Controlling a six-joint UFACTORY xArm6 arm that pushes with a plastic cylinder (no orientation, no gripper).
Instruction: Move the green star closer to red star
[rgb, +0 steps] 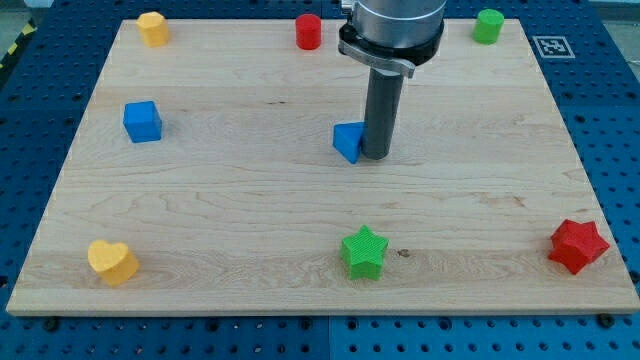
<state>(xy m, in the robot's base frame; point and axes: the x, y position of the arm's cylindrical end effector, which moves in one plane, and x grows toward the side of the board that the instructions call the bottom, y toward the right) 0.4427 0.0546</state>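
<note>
My tip (376, 155) rests on the table (250, 200) near its centre, touching the right side of a small blue block (347, 141). This rig carries no fingers, so no grasp state applies. The green star (364, 251) lies near the view's bottom edge, below my tip and apart from it. The red star (577, 245) sits at the view's bottom right, well apart from the green star.

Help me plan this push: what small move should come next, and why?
Probably bring my tip down to the view's left of the green star. It now sits beside the small blue block, above the star; the red star lies to the right.
</note>
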